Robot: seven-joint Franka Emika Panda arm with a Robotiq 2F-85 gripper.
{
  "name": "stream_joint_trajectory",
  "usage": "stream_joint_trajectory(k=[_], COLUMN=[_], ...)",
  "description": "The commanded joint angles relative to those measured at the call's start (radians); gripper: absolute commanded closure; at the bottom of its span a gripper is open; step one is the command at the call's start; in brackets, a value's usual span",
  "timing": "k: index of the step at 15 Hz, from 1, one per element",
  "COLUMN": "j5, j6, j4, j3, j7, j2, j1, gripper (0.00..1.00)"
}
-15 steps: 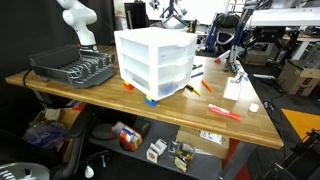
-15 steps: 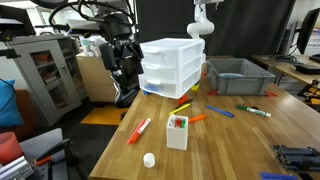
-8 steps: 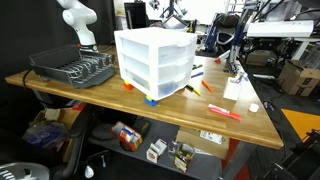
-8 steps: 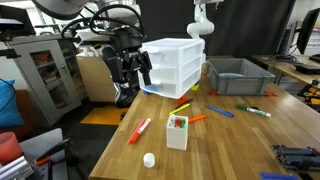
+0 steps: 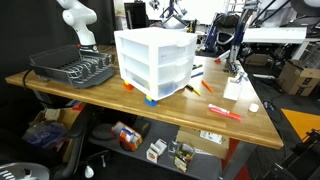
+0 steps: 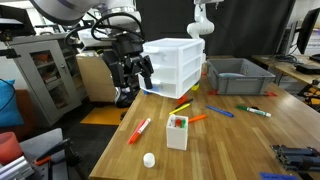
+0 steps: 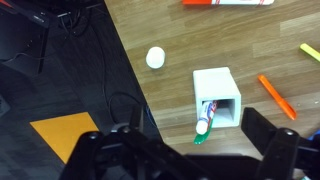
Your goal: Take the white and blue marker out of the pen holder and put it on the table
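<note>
The pen holder (image 7: pixel 217 98) is a small white square tube. In the wrist view its dark mouth faces the camera. A whitish marker (image 7: pixel 203 126) with a red band and a greenish end pokes out of it. In an exterior view the holder (image 6: pixel 177 131) stands upright with red and green showing at its top. A blue part can be made out on the whitish marker.

It stands on the light wooden table (image 6: pixel 250 140), near the long edge. Bare wood lies on all 4 sides of it. A white cap (image 7: pixel 155 58) sits apart from it, closer to that edge. A red marker (image 6: pixel 139 130) lies beside the same edge. 1 orange marker (image 7: pixel 278 97) lies near the holder on the inner side, and more markers are scattered further in. The white 3-drawer unit (image 6: pixel 175 65) stands well apart, with a grey bin (image 6: pixel 240 78) beyond it.

The gripper (image 6: pixel 135 75) hangs in the air off the table's edge, well above the top. In the wrist view the gripper (image 7: pixel 186 150) has its jaws spread wide and grasps nothing. One of its black fingers (image 7: pixel 272 148) is over wood, and the other is over dark floor.
</note>
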Motion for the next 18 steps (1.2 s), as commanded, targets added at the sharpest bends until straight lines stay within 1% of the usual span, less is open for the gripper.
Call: stream_joint_trajectory(k=[1, 5, 7, 10, 12, 13, 14, 15, 17, 18], j5=[-0.101, -0.229, -0.257, -0.263, -0.265, -0.267, -0.270, -0.275, -0.291, -0.304], j6=[0.086, 0.137, 0.148, 0.149, 0.147, 0.146, 0.146, 0.145, 0.142, 0.141], j4=[0.024, 0.053, 0.072, 0.095, 0.110, 0.116, 0.123, 0.130, 0.145, 0.153], j3=[-0.021, -0.074, -0.105, -0.138, -0.153, -0.161, -0.168, -0.176, -0.190, -0.199], j7=[0.110, 0.250, 0.287, 0.308, 0.314, 0.319, 0.324, 0.330, 0.340, 0.346], j2=[0.091, 0.179, 0.215, 0.257, 0.283, 0.293, 0.304, 0.312, 0.329, 0.337], j1=[-0.002, 0.014, 0.026, 0.046, 0.064, 0.073, 0.082, 0.091, 0.105, 0.112], gripper=[0.00, 0.00, 0.00, 0.00, 0.07, 0.05, 0.07, 0.15, 0.37, 0.45])
